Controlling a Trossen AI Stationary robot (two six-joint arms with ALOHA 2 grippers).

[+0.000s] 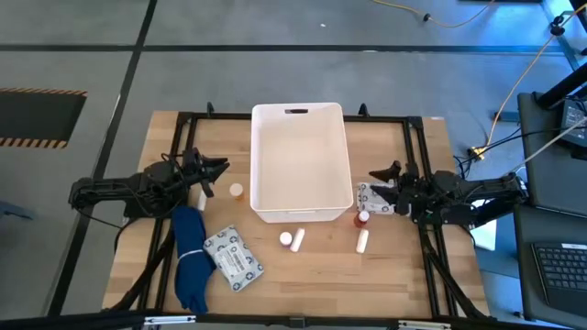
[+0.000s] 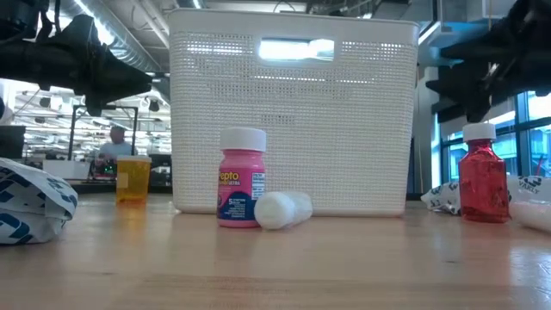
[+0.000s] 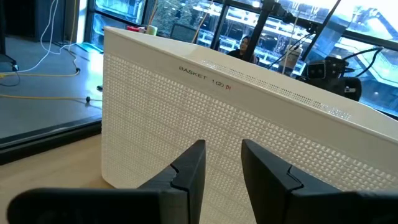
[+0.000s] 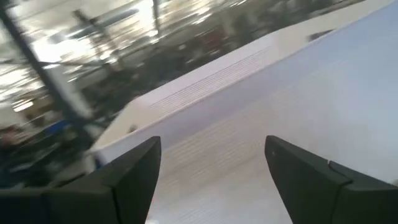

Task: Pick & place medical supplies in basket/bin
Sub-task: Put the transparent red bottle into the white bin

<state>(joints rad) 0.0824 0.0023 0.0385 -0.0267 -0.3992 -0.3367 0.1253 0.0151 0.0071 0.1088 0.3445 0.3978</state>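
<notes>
Surface [image 1: 303, 284]: wooden, carrying everything; the supplies lie mostly toward its near edge, the bin toward its far edge.
Bin [image 1: 301, 163]: white tub at the middle, far side, apparently empty; it sits between both arms, likely so either can drop into it.
Blue cloth [image 1: 190, 261]: bunched near the near-left corner, beside a printed packet [image 1: 233, 258].
Left gripper [image 1: 213, 174]: raised just off the bin's left wall, jaws slightly apart and holding nothing; the orange vial [image 1: 237, 192] stands just beside it on the near side.
Right gripper [image 1: 385, 174]: raised just off the bin's right wall, jaws wide apart and empty (aimed at the bin wall); a second packet [image 1: 371, 198] and the red bottle [image 1: 363, 218] lie just on its near side.
Pink bottle [image 2: 241, 176]: upright before the bin's near wall, touching a white cylinder [image 2: 282, 209] lying on its side.
Second cylinder [image 1: 362, 241]: near the red bottle, toward the near edge.
Progress: judged barely begun.
</notes>
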